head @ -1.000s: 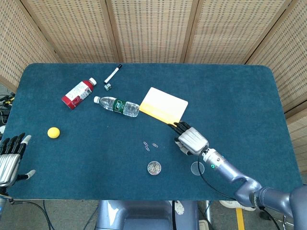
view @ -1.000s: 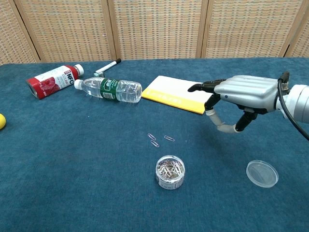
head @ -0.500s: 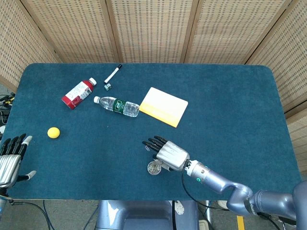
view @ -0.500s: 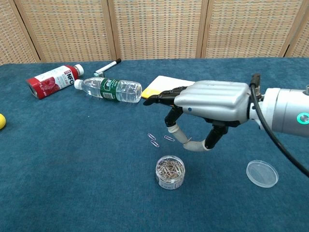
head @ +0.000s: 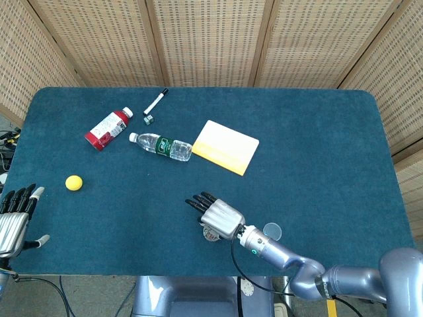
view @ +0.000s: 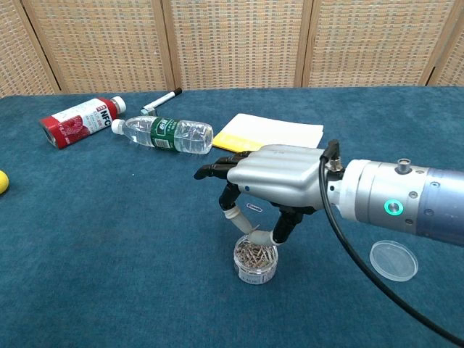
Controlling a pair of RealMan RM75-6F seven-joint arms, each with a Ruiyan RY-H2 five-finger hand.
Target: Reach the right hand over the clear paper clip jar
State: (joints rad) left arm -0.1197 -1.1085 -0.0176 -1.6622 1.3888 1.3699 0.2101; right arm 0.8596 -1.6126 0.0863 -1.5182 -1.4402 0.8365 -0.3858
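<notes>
The clear paper clip jar (view: 254,261) stands lidless near the table's front edge, full of metal clips; in the head view much of the jar (head: 210,234) shows beside my hand. My right hand (view: 270,183) hovers palm down directly above it, index finger bent down to meet the thumb, the others pointing left, thumb curled down to just over the jar's rim. From the head view the right hand (head: 213,212) covers only part of the jar. My left hand (head: 14,218) hovers open at the table's front left corner, far from the jar.
The jar's clear lid (view: 394,260) lies to the right. Loose clips (view: 252,207) lie behind the jar. Further back are a yellow notepad (head: 225,146), a water bottle (head: 160,146), a red bottle (head: 108,129), a marker (head: 156,102) and a yellow ball (head: 73,183).
My right hand swept left and toward the table's front edge, from beside the notepad to above the jar, keeping its height. The left hand stayed still.
</notes>
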